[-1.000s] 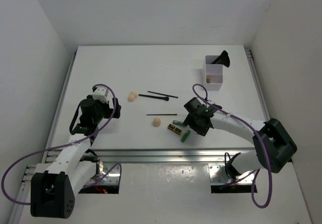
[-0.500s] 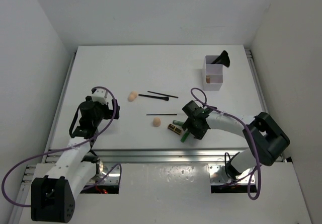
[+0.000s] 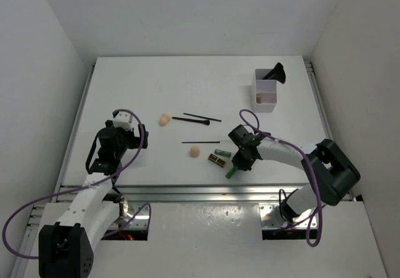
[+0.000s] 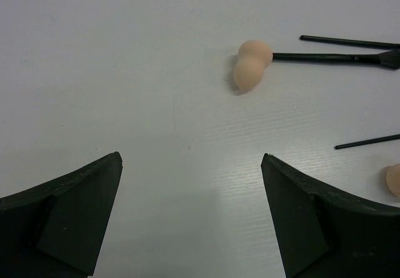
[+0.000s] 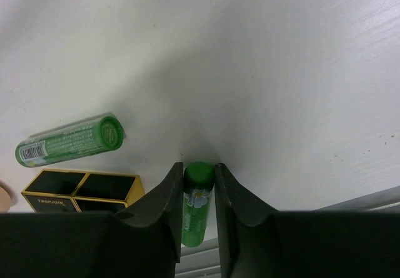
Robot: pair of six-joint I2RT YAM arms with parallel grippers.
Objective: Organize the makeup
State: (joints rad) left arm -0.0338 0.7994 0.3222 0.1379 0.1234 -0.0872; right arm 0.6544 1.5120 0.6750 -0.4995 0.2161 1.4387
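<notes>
My right gripper (image 5: 199, 168) is shut on a green tube (image 5: 197, 206), also seen in the top view (image 3: 232, 172), near the table's front edge. A second green tube (image 5: 69, 140) and the black-gold lipstick (image 5: 81, 191) lie just left of it. Two peach sponges (image 3: 164, 120) (image 3: 195, 151), a thin black pencil (image 3: 201, 142) and a black brush (image 3: 190, 121) lie mid-table. My left gripper (image 4: 190, 165) is open and empty over bare table, with one sponge (image 4: 250, 65) ahead of it. A fluffy black brush (image 3: 277, 73) stands in the box.
The translucent white two-compartment box (image 3: 266, 97) stands at the back right, holding a small brown item. A metal rail (image 3: 200, 193) runs along the table's front edge, close to the held tube. White walls close in the table on three sides.
My right gripper has closed on the green tube near the front edge and shifted slightly. The left arm has stayed still.
</notes>
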